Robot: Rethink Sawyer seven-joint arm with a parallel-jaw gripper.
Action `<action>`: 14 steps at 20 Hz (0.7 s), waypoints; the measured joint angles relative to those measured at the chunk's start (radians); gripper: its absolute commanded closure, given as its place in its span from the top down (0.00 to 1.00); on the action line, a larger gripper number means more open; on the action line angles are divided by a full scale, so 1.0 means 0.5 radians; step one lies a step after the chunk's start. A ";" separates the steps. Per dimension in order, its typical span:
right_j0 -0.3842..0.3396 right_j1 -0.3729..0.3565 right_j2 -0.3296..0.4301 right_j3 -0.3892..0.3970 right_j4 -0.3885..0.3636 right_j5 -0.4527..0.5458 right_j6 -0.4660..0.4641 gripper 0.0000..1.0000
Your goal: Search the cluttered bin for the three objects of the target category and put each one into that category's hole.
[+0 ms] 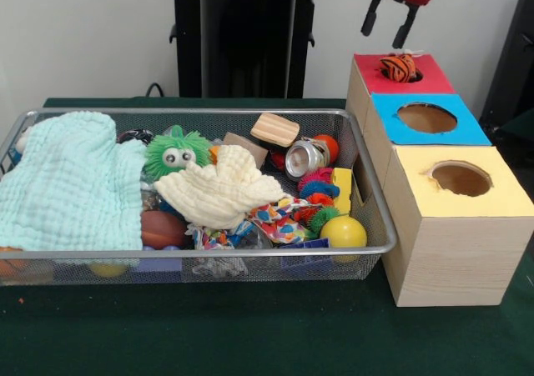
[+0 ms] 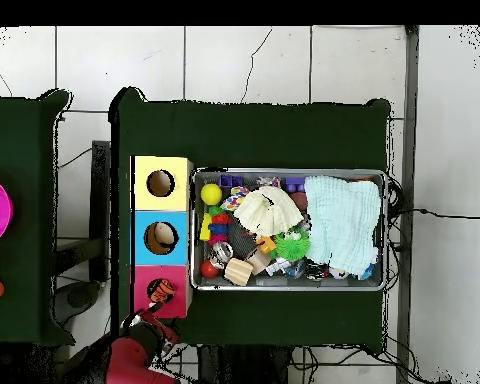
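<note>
The orange striped plush toy sits in the red-surrounded hole; above it the gripper hangs, jaws spread apart and empty.

Orange black-striped plush toy in the red-surround hole, beside the cluttered wire-mesh bin.

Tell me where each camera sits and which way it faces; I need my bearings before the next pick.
Front view: sits across the table facing the robot, looking over the wire bin and three boxes; of the robot, the pedestal and the open gripper show, hanging above the striped plush in the red hole.
Overhead view: sits above the table looking straight down, robot base at the bottom; the red arm and gripper show.
Shared: bin, red hole, striped plush, pale blue cloth; the views are turned half round against each other.
</note>
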 measured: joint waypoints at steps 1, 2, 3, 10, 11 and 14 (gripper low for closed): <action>-0.018 -0.012 0.015 -0.001 0.000 -0.004 0.000 1.00; -0.055 -0.030 0.046 0.000 0.000 -0.013 0.000 1.00; -0.098 -0.046 0.083 0.000 0.000 -0.029 0.000 1.00; -0.376 -0.072 0.340 -0.001 -0.038 -0.315 0.000 1.00; -0.391 -0.069 0.359 0.000 -0.048 -0.349 0.000 1.00; -0.438 -0.042 0.420 0.000 -0.080 -0.484 0.000 1.00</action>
